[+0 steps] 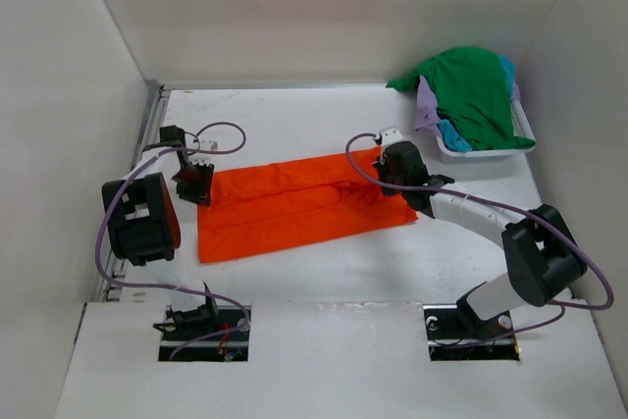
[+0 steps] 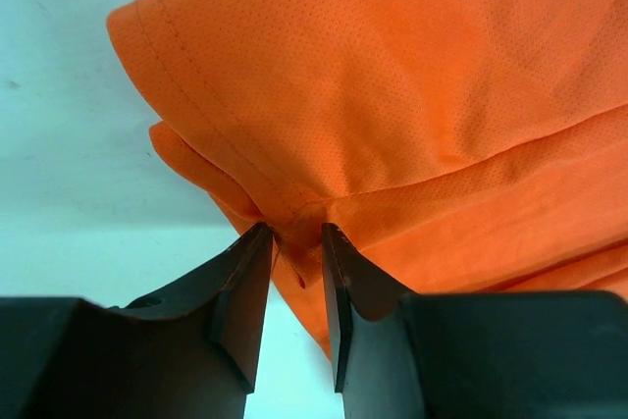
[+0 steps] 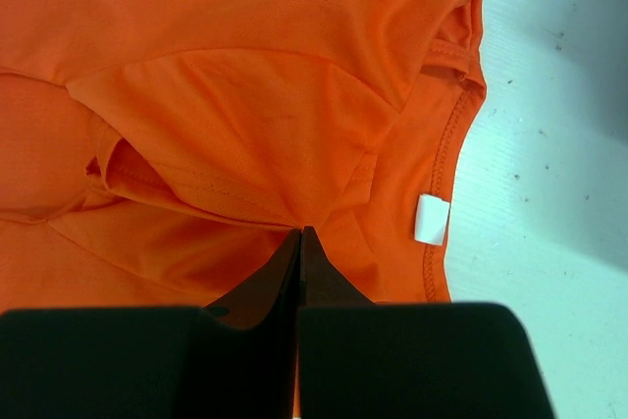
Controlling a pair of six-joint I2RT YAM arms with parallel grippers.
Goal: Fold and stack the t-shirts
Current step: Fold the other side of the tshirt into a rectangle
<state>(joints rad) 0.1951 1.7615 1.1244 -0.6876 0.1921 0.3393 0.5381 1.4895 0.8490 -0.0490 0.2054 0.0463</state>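
Both grippers on the orange t-shirt

Your left gripper (image 2: 294, 237) has its jaws a little apart around a bunched hem (can't tell if it's really pinching). Your right gripper (image 3: 300, 235) is clamped on a fold near the collar. The orange t-shirt (image 1: 294, 205) lies as a long strip mid-table (image 1: 294, 115), with the other shirts (image 1: 471, 90) heaped in the basket (image 1: 461, 149) at the far right corner.

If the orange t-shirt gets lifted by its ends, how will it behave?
Probably floppy: the orange t-shirt lies in soft folds and puckers at the left pincer, so its middle would likely sag. The thin mesh cloth looks light, and layers may slide apart.
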